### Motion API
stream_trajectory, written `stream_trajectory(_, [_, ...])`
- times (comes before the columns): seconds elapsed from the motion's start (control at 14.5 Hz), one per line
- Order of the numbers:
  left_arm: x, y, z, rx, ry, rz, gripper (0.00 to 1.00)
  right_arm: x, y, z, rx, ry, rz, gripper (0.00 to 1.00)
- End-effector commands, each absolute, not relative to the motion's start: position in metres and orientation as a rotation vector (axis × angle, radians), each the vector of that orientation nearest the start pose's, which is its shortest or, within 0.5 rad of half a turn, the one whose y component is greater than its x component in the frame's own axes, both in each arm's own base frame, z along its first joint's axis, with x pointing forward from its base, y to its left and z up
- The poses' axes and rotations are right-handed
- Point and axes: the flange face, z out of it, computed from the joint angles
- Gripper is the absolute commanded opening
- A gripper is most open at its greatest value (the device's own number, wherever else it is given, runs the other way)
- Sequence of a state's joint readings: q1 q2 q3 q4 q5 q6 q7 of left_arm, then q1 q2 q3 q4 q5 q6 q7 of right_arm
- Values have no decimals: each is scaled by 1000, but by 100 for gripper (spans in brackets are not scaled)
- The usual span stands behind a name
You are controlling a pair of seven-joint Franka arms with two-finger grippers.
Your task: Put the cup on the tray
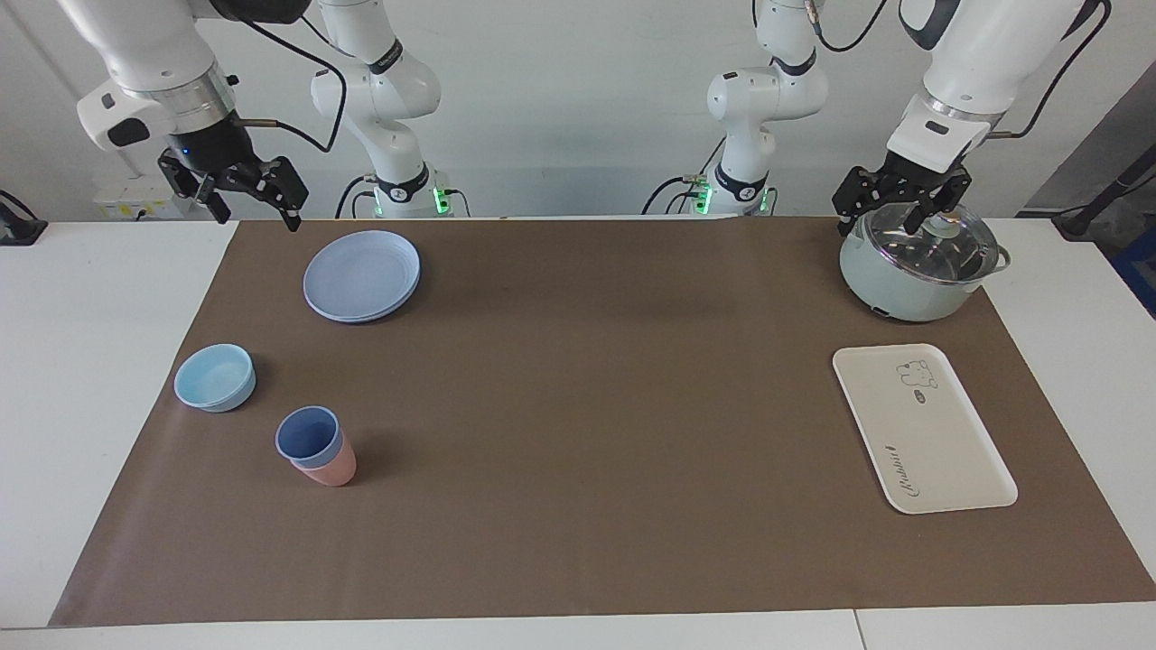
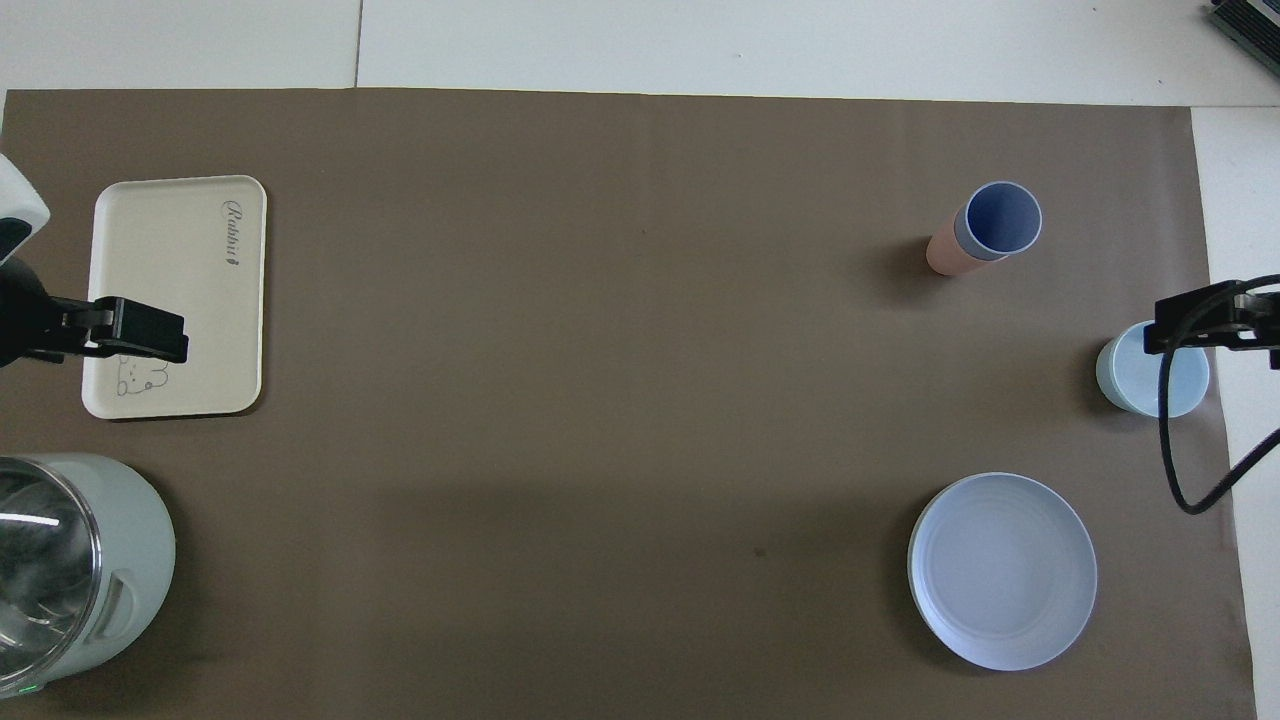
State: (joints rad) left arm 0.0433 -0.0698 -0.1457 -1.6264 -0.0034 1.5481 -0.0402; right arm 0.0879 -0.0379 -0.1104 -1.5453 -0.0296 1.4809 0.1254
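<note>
The periwinkle-blue cup [image 1: 307, 433] [image 2: 1000, 220] stands upright, nested inside a pink cup [image 1: 330, 471] [image 2: 943, 256], toward the right arm's end of the table. The cream tray [image 1: 921, 429] [image 2: 175, 270] lies flat and bare at the left arm's end, its bear drawing on the end nearer to the robots. My right gripper [image 1: 257, 215] hangs open in the air over its own end of the mat, holding nothing. My left gripper [image 1: 890, 219] hangs open above the tray's end of the mat, also holding nothing. Both are well away from the cup.
A round blue plate [image 1: 361, 275] [image 2: 1000, 570] lies nearer to the robots than the cups. A shallow light-blue bowl [image 1: 215, 377] [image 2: 1135, 378] sits beside the cups. A pale green pot with a glass lid [image 1: 912, 280] [image 2: 110, 560] stands nearer to the robots than the tray. A brown mat [image 1: 578, 406] covers the table.
</note>
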Motion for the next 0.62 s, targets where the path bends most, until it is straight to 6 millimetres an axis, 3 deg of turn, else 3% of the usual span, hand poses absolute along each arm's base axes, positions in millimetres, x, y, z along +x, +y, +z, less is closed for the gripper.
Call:
stream_trajectory(0.0, [522, -55, 636, -3112, 99, 22, 100, 536, -12, 649, -3162, 215, 37, 100])
stream_trajectory(0.21, [522, -53, 636, -3113, 96, 20, 100, 535, -11, 647, -3160, 217, 37, 100])
stream_trajectory(0.41, [522, -54, 636, -3112, 99, 23, 100, 534, -12, 630, -3154, 151, -68, 100])
stream_trajectory(0.55, [521, -53, 636, -3112, 101, 23, 100, 537, -17, 620, -3158, -88, -145, 100])
